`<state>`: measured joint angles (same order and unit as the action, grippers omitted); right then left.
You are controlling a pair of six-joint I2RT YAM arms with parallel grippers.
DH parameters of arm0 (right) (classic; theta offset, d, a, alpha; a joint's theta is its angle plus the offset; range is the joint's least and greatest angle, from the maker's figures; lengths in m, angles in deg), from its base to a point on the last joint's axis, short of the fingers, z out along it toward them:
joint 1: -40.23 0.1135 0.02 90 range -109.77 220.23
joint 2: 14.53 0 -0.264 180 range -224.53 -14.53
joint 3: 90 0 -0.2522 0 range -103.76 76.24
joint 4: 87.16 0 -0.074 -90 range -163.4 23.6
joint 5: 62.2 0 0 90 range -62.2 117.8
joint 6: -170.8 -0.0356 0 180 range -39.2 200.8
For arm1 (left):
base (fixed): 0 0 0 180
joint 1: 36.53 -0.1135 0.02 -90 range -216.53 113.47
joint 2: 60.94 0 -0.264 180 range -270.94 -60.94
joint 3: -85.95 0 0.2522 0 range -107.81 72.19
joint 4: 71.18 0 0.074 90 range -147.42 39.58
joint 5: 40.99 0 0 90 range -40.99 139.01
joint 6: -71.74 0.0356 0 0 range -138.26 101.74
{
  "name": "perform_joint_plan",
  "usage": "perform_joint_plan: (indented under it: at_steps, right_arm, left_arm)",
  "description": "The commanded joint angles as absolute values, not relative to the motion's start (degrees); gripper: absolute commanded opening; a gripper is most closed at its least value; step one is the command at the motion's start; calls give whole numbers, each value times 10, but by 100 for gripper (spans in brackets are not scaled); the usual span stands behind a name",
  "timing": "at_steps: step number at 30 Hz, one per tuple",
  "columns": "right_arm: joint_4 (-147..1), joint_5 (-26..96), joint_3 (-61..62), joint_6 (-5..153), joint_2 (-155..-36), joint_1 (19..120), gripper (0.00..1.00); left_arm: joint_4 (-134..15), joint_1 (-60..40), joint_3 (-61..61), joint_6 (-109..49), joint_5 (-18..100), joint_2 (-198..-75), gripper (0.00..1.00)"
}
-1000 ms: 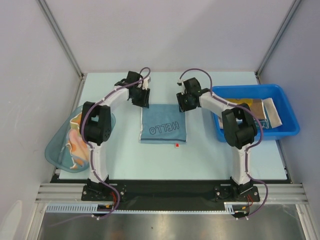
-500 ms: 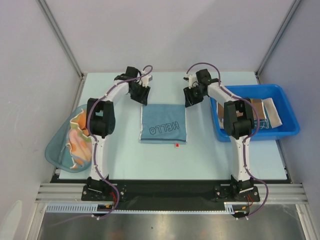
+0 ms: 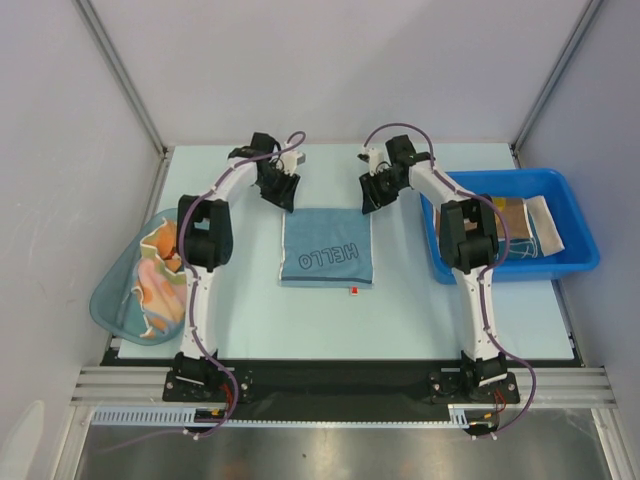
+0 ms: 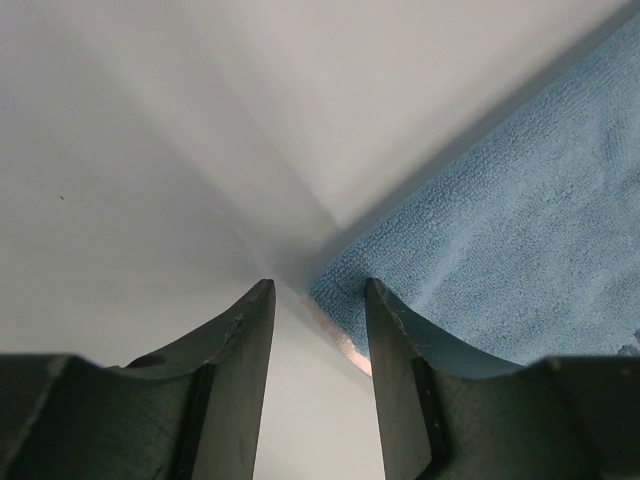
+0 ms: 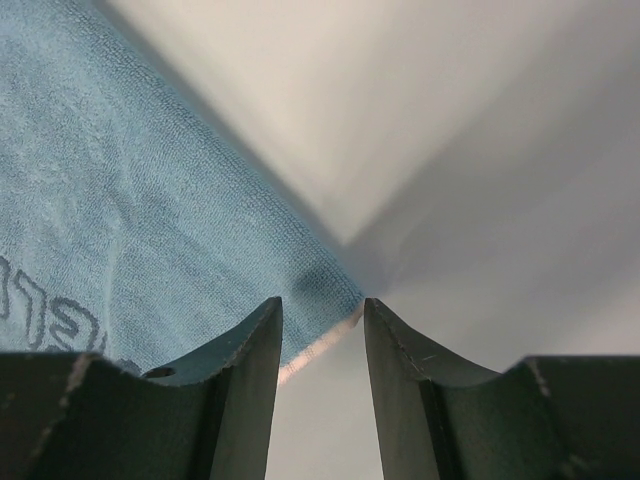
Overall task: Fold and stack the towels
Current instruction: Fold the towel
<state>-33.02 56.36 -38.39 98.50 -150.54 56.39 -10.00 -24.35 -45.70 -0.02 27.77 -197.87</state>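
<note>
**Both grippers parked at far corners of HELLO towel, nothing pinched yet**

The teal-blue terry towel printed "HELLO" (image 3: 327, 247) lay flat at mid-table on the pale blue table top (image 3: 420, 300), lettering running R-to-L and its far edge spanning the gap between the two arms. The L gripper (image 3: 281, 192) sat over the far-left corner and the R gripper (image 3: 372, 195) over the far-right one, so each arm had its own corner and neither needed to cross.

In the L wrist view the black fingers (image 4: 240, 340) stood parted. The corner tip lay just ahead, nearer the R-hand finger, w/ bare table showing between them. In the R wrist view it was much the same: fingers parted, corner tip sitting right in the gap, no cloth clamped. Both read as released.

Judgement: the step in hand was the corner grab before the 1st fold. The cloth lay toward the bases from both pairs of fingers, so the pull would prob. run far edge to near edge.

Other folded cloths lay in the blue plastic bin (image 3: 585, 230) on the R. An orange cloth sat crumpled in the translucent teal tub (image 3: 105, 300) on the L.
</note>
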Motion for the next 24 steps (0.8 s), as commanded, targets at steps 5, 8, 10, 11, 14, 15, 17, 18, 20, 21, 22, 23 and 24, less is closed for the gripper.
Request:
perform_joint_plan:
  at_steps: [5, 8, 10, 11, 14, 15, 17, 18, 20, 21, 22, 23, 24]
  right_arm:
    - [-295, 579, -437, 1016, -1535, 563, 43]
    - [-293, 579, -442, 1018, -1538, 562, 41]
    - [-293, 579, -444, 1020, -1541, 562, 41]
    - [-294, 580, -448, 1020, -1542, 562, 40]
    - [-302, 586, -454, 1019, -1548, 563, 24]
    - [-301, 587, -462, 1020, -1550, 562, 19]
    - [-300, 586, -471, 1025, -1558, 562, 3]
    - [-302, 582, -474, 1026, -1559, 562, 0]
    - [-317, 571, -477, 1023, -1556, 562, 0]
    - [-325, 561, -476, 1020, -1552, 562, 0]
    - [-335, 561, -469, 1016, -1545, 561, 0]
    - [-364, 564, -458, 1009, -1527, 562, 0]
    - [-387, 567, -441, 1005, -1516, 561, 0]
  left_arm:
    - [-83, -248, -490, 27, 263, -1996, 46]
    - [-84, -248, -492, 28, 262, -2002, 40]
    - [-81, -248, -494, 27, 261, -2007, 34]
    - [-80, -248, -497, 27, 261, -2009, 31]
    - [-79, -248, -502, 25, 258, -2015, 12]
    - [-79, -248, -503, 25, 254, -2016, 6]
    - [-80, -248, -507, 23, 253, -2016, 0]
    - [-82, -248, -507, 20, 255, -2016, 0]
    - [-89, -249, -509, 20, 258, -2010, 1]
    - [-93, -250, -509, 12, 268, -2008, 0]
    - [-103, -251, -509, 8, 274, -2003, 0]
    - [-109, -252, -504, 7, 271, -1988, 0]
    - [-121, -252, -495, -1, 274, -1975, 0]
